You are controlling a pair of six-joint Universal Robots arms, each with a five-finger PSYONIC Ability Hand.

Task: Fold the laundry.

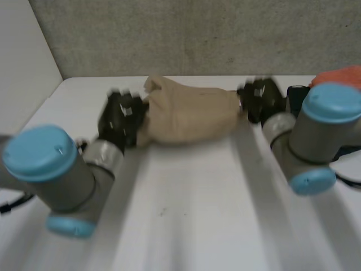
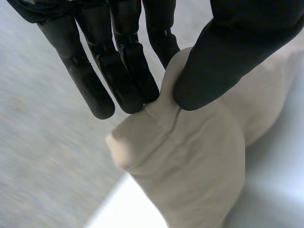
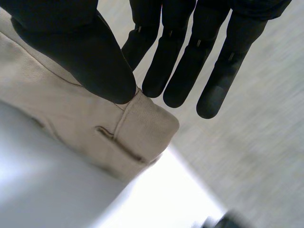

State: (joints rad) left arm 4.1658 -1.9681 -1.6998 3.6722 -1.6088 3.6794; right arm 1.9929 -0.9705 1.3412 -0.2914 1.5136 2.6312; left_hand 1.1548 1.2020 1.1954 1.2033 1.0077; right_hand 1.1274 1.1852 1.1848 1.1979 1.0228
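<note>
At the far side of the white table (image 1: 197, 214), a beige garment (image 1: 189, 116) stretches between both hands: the left hand (image 2: 228, 52) pinches one end between thumb and fingers, the right hand (image 3: 80, 47) pinches the opposite end likewise

Grey cylindrical joints (image 1: 316, 132) with round light-blue caps (image 1: 39, 153) — left hand (image 1: 121, 118) and right hand (image 1: 260, 99) matte black, fingers (image 2: 126, 57) segmented.

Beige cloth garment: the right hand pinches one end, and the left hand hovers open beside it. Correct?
No. In the left wrist view the left hand pinches the beige cloth garment too, at its other end. The right hand pinches as stated.
</note>
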